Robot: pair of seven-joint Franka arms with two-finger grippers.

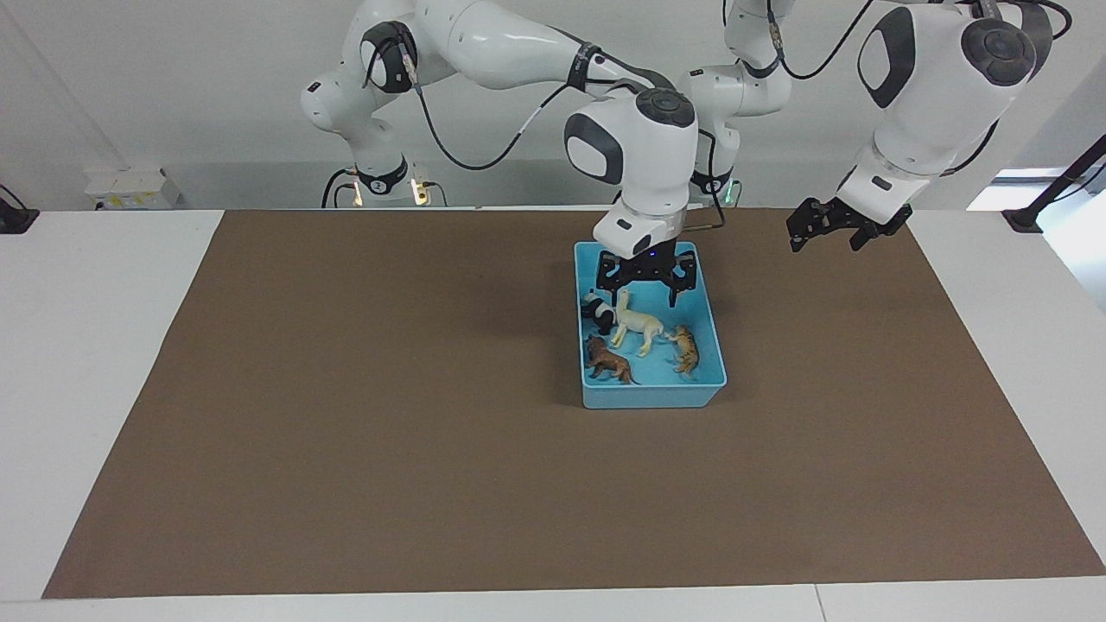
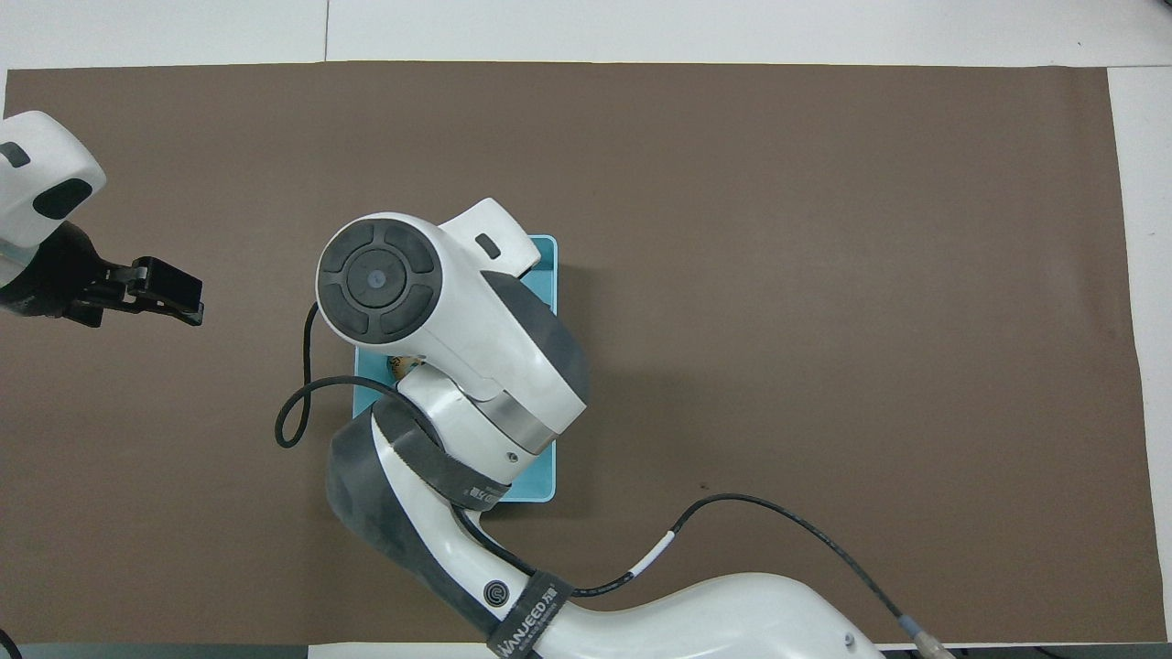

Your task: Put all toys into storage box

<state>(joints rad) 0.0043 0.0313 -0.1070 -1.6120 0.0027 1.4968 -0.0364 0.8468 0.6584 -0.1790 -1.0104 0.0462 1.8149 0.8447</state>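
Observation:
The light blue storage box sits on the brown mat, toward the robots. Inside it are the toys: a black-and-white panda, a cream-white long-necked animal lying on its side, a brown lion and an orange tiger. My right gripper hangs open just above the cream animal, over the box's part nearest the robots, with nothing between its fingers. In the overhead view the right arm covers most of the box and hides its gripper. My left gripper waits open in the air.
A brown mat covers most of the white table. The left gripper hovers over the mat's edge at the left arm's end. A black cable trails from the right arm above the mat.

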